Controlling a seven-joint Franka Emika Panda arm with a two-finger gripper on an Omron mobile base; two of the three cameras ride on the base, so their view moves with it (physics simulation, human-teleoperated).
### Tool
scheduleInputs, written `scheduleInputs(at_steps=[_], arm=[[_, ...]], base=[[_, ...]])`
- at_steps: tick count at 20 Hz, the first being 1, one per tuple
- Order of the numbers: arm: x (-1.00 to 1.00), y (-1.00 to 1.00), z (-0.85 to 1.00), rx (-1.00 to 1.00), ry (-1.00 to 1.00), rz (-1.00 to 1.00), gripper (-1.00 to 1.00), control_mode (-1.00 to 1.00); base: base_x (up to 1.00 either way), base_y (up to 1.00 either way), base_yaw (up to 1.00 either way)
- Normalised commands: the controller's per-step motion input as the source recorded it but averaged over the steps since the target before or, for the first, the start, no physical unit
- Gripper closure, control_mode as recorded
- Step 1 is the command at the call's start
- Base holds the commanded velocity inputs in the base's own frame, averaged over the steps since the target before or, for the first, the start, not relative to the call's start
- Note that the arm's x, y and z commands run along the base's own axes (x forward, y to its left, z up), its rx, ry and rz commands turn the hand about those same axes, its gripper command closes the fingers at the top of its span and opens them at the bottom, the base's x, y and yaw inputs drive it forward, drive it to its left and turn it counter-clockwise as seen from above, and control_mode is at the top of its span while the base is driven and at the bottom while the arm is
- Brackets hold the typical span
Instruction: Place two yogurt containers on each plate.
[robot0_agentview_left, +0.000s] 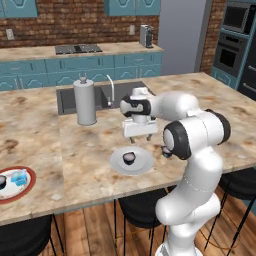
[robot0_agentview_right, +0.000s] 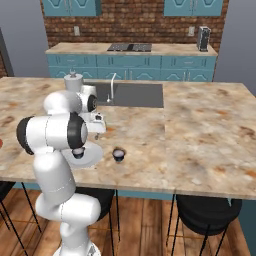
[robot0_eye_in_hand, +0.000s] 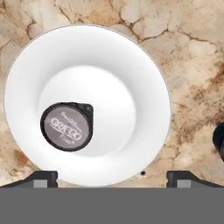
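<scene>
Two base cameras look forward and down across the marble table (robot0_agentview_left: 75, 150) from behind the arm's left and right, both taking in the pale grey plate (robot0_agentview_left: 142, 164), while the hand camera stares straight down on it (robot0_eye_in_hand: 144, 74) from close above.

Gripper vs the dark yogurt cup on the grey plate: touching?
Apart. In the hand view the gripper is open, its tips wide at the frame's bottom, while the dark cup sits alone on the grey plate, bare plate around it.

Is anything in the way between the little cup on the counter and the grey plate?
Nothing visible. The loose yogurt cup sits on bare counter beside the grey plate, with the open pincer hovering above.
</scene>
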Motion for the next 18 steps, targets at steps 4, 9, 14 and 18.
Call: scheduleInputs(at_steps=[4,9,14,18], arm=[[-0.06,-0.99,0.31,-0.07,0.09,0.0,-1.0,-1.0],[-0.22,-0.97,-0.09,-0.01,-0.02,-0.01,-1.0,-1.0],[-0.1,-0.56,-0.29,-0.02,-0.01,0.21,-1.0,-1.0],[0.15,-0.34,-0.16,0.02,-0.06,0.29,-1.0,-1.0]], base=[[0.0,0.0,0.0],[0.0,0.0,0.0],[0.0,0.0,0.0],[0.0,0.0,0.0]])
